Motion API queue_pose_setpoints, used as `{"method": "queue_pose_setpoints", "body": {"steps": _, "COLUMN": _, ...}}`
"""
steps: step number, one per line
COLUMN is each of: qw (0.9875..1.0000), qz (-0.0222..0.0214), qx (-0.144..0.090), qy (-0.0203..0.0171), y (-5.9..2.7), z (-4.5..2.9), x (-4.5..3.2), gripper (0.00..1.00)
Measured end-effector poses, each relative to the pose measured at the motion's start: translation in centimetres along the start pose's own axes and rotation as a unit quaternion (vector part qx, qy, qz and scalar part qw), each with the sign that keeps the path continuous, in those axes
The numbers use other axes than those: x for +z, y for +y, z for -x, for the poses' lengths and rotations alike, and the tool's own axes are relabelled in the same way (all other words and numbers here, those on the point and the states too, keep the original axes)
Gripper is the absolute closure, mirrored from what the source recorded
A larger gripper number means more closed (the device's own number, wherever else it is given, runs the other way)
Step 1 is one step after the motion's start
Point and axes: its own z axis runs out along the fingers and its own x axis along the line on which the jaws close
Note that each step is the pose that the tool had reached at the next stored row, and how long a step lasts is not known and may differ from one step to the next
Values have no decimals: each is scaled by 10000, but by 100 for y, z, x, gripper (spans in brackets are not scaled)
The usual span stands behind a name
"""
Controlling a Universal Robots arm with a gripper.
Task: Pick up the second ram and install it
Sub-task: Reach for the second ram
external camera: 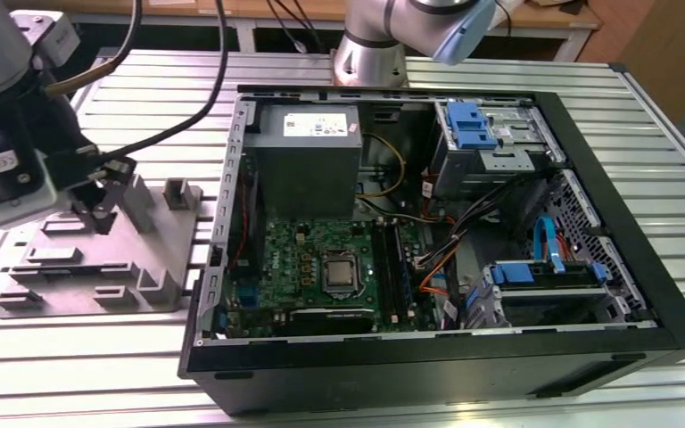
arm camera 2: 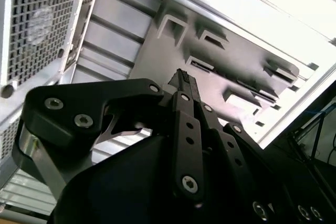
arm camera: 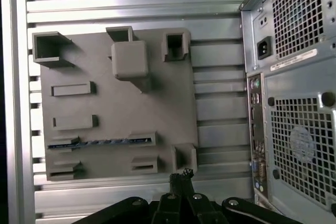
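Hovering above grey fixture plate [arm camera: 157, 108] with gripper [arm camera: 181, 175] pressed together, gripping nothing. Noted second ram [arm camera: 100, 141] seated edge-up in a plate slot, near fingertips, not touching.

Grey fixture plate [arm camera: 105, 109] with the second ram [arm camera: 100, 141] edge-on in a slot, pincer [arm camera: 181, 177] tips together nearby

Bright, even light; glare whitens the table [arm camera 2: 273, 3].

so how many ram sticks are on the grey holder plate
1. The ram stick stands on edge in a long slot of the grey holder plate, first wrist view. Other slots look empty; the tool hides a little of the plate's edge.
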Motion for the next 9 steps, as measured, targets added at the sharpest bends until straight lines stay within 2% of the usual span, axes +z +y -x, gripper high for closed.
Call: {"method": "queue_pose_setpoints", "body": {"steps": 9, "qw": 10000, "qz": -24, "qx": -1, "qy": -1, "y": -30, "z": -356, "x": 118, "gripper": 90}}
